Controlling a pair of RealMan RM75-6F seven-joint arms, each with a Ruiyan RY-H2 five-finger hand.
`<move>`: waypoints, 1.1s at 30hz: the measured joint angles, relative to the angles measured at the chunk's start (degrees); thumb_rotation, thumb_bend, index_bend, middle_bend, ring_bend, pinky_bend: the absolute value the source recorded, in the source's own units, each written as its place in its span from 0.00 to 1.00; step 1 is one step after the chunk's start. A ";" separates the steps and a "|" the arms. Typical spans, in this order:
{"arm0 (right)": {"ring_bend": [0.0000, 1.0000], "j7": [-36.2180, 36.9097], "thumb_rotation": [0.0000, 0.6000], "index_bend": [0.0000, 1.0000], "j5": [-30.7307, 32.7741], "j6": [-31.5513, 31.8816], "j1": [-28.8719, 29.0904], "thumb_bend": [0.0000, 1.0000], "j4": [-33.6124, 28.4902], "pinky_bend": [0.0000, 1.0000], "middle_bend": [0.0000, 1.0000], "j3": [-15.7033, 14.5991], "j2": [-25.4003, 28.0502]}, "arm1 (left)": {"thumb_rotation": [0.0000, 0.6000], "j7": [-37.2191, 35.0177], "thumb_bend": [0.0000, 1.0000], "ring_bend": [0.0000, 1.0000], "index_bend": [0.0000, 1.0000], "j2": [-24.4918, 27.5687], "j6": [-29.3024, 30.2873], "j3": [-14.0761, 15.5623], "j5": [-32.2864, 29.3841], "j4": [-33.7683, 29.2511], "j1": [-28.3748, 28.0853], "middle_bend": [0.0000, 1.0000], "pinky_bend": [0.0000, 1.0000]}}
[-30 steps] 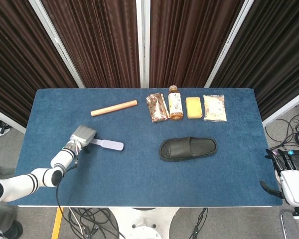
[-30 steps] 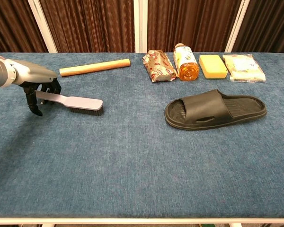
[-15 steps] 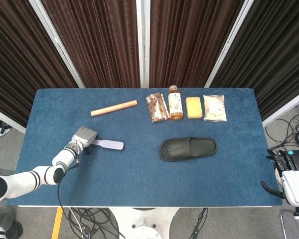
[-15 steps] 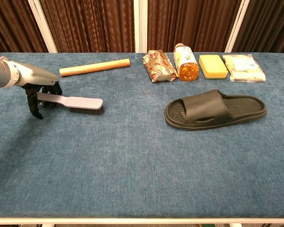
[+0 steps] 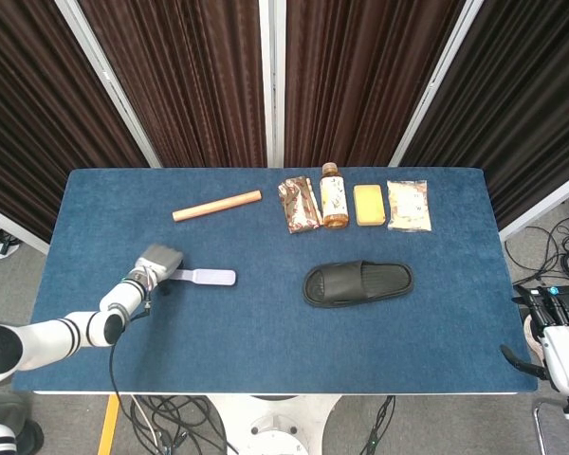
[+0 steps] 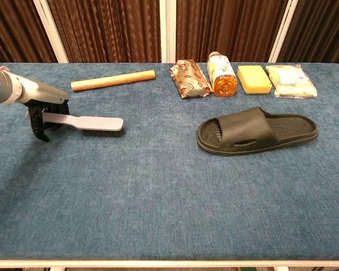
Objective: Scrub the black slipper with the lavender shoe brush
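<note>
The lavender shoe brush (image 5: 209,277) (image 6: 90,122) lies flat on the blue table at the left, bristles down, handle pointing left. My left hand (image 5: 155,265) (image 6: 42,110) is over the handle's end, with its dark fingers curled down around it. The black slipper (image 5: 357,282) (image 6: 257,131) lies sole down right of centre, well apart from the brush. My right hand (image 5: 555,332) hangs off the table's right edge, fingers apart and holding nothing; the chest view does not show it.
Along the far side lie a wooden stick (image 5: 216,205), a brown snack packet (image 5: 299,204), an amber bottle (image 5: 334,196) on its side, a yellow sponge (image 5: 368,204) and a pale packet (image 5: 408,205). Dark curtains stand behind the table.
My left hand's fingers have drawn in closer around the brush handle. The brush has barely shifted. My right hand has barely moved at the table's edge.
</note>
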 measured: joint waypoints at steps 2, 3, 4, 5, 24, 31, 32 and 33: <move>0.02 0.05 1.00 0.05 0.05 0.04 -0.04 0.13 0.01 0.09 0.22 0.05 0.01 | 1.00 -0.44 0.30 0.69 0.73 0.20 0.55 0.08 0.06 -0.09 -0.24 0.81 0.71; 0.02 0.09 1.00 0.05 0.06 0.07 -0.05 0.13 0.00 0.08 0.22 0.07 0.01 | 1.00 -0.59 0.31 0.70 0.74 0.31 0.75 0.14 0.11 -0.15 -0.39 0.83 0.72; 0.02 0.12 1.00 0.05 0.05 0.12 -0.06 0.13 0.00 0.08 0.22 0.10 0.00 | 1.00 -0.69 0.31 0.71 0.75 0.38 0.99 0.21 0.21 -0.18 -0.55 0.85 0.73; 0.02 0.13 1.00 0.05 0.05 0.15 -0.08 0.13 0.01 0.08 0.22 0.12 -0.02 | 1.00 -0.73 0.31 0.72 0.76 0.39 1.17 0.27 0.30 -0.17 -0.67 0.87 0.74; 0.02 1.27 1.00 0.05 0.63 0.12 -0.30 0.13 0.68 0.08 0.23 0.45 -0.29 | 1.00 -5.68 0.66 0.92 0.99 -3.20 5.11 -2.35 7.59 4.12 2.27 1.00 1.00; 0.02 1.12 1.00 0.05 0.81 -0.35 -0.25 0.13 0.51 0.08 0.23 0.41 -0.29 | 1.00 -14.93 0.79 0.95 1.00 -4.40 5.61 -6.25 14.72 6.38 6.30 1.00 1.00; 0.02 1.06 1.00 0.05 0.82 -0.38 -0.23 0.13 0.41 0.08 0.23 0.41 -0.26 | 1.00 -16.46 0.79 0.96 1.00 -4.50 5.65 -6.77 16.09 6.63 6.90 1.00 1.00; 0.02 0.97 1.00 0.05 0.83 -0.40 -0.22 0.13 0.31 0.08 0.23 0.43 -0.23 | 1.00 -18.08 0.80 0.96 1.00 -4.60 5.71 -7.29 17.56 6.86 7.50 1.00 1.00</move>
